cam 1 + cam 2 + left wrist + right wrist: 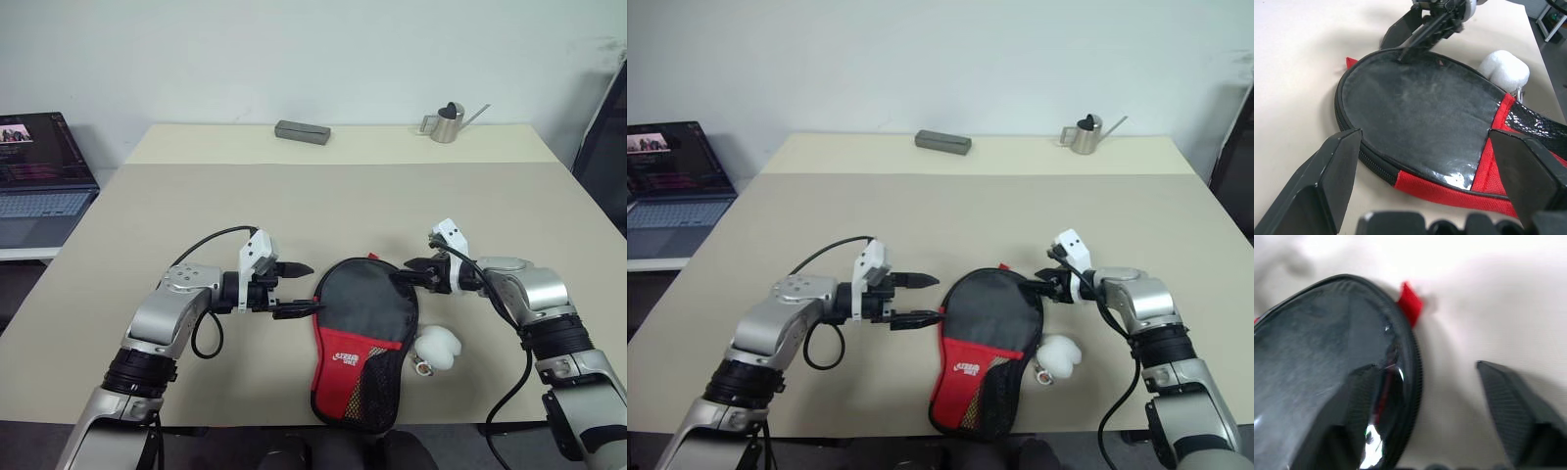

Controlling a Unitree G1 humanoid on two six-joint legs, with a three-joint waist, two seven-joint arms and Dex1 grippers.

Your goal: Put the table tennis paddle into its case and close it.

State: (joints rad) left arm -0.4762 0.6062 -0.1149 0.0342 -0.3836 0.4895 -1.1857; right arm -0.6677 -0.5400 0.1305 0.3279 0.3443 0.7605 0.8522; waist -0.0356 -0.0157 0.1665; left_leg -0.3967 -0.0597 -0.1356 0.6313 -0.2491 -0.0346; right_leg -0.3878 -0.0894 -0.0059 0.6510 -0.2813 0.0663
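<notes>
The case (364, 338) lies flat on the table (294, 206) near its front edge, round end away from the robot, clear window up; the dark blade of the table tennis paddle (1420, 112) shows through that window, so the paddle sits inside already. The zip edging looks run round the near rim in the left wrist view; whether it is fully drawn I cannot tell. White ball charm (437, 348) rests just beside the case on the right. Left gripper (299, 289) hovers at the case's left rim, fingers spread wide, holding nothing. Right gripper (413, 273) is at the right rim, fingers part open, one over the edging, one on the table side; no hold confirmed. Judgement: closing step in hand. Next move calls for the right fingers pinching the zip pull, left steadying the rim.
</notes>
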